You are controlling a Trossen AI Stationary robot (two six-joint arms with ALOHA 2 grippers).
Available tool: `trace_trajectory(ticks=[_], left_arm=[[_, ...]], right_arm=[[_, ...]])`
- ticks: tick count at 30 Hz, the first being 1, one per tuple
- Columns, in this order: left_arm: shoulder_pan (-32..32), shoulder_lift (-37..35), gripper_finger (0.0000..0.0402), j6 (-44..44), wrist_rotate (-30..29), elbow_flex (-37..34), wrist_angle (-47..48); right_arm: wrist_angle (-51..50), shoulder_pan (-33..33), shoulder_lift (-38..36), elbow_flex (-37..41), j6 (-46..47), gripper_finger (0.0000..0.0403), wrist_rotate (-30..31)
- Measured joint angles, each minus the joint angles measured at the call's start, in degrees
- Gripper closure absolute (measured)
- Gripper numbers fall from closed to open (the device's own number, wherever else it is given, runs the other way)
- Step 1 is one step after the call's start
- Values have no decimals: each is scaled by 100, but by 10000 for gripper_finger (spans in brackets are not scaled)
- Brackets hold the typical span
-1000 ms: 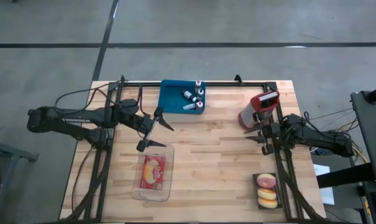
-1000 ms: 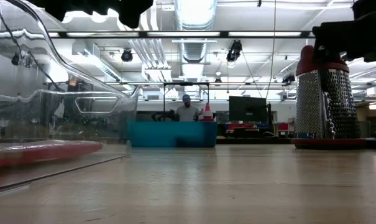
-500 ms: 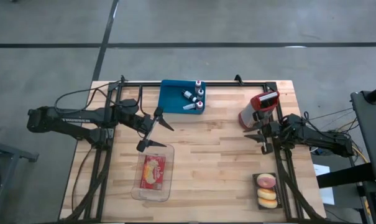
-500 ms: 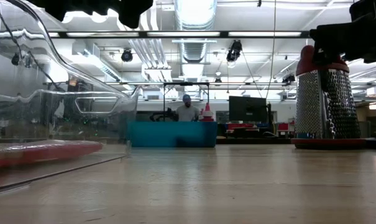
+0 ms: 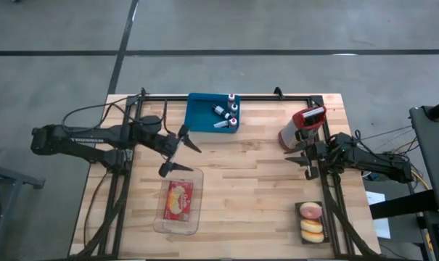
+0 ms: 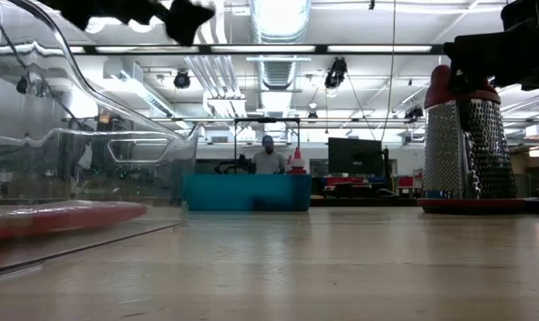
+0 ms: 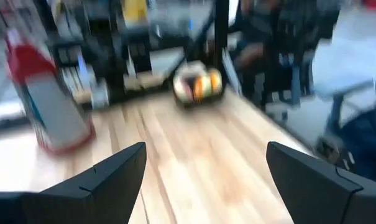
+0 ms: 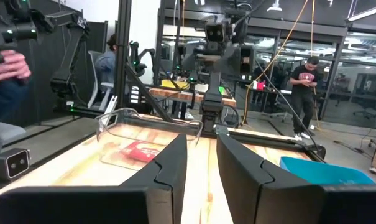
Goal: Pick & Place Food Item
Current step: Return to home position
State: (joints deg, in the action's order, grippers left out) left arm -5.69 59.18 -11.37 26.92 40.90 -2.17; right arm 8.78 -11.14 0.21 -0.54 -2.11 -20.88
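Right, step in hand: homing both arms, by my reading; I would lift first, then draw back slowly, keeping the fingers above everything on the light wooden plank table (image 5: 255,192).
Nearest, black bin (image 5: 297,222): at the near right corner, holding the pink doughnut (image 5: 310,211) and two yellowish doughnuts (image 5: 312,227) in a row. The task's food looks to be in place, so I leave that corner alone.
Clear plastic tub (image 5: 159,223): near left, with a red and yellow packet (image 5: 179,200) lying in it. One left finger shows right over its far rim, so I would raise that arm before any sideways move.
Left gripper (image 7: 204,149): over the table just beyond the tub's far rim. Its jaws are spread wide, with nothing between them, and touch nothing I can see.
Right gripper (image 8: 201,142): at the right side, just on the near side of the grater. Its jaws are parallel with only a slim gap, empty and touching nothing.
Red-topped metal grater (image 5: 300,129): upright, just beside the right arm's wrist. It is the one thing I could knock, so I would pull straight back along the arm.
Blue tray (image 5: 196,109): at the far edge with small bottles (image 5: 225,114) in it, apart from both arms; no concern.
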Motion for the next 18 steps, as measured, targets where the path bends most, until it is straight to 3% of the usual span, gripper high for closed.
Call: trace_trajectory(ticks=[4, 9, 11, 14, 15, 18], left_arm=[[2, -415, 62, -237, 87, -151, 1115], [122, -1618, 62, -696, 1176, -1401, -352], [118, -2281, 62, -374, 713, -1893, -537], [115, -3233, 62, 521, -877, -2507, -433], [114, -3537, 62, 590, -1134, -2672, -419], [122, -4377, 62, 229, -629, -3134, -355]], right_arm=[[-1, 0, 2, 0, 0, 326, -7], [-1, 0, 2, 0, 0, 334, -9], [-2, 0, 3, 0, 0, 335, -9], [-2, 0, 25, 0, -1, 333, -9], [-2, 0, 28, 0, -2, 332, -9], [-2, 0, 39, 0, -1, 327, -9]])
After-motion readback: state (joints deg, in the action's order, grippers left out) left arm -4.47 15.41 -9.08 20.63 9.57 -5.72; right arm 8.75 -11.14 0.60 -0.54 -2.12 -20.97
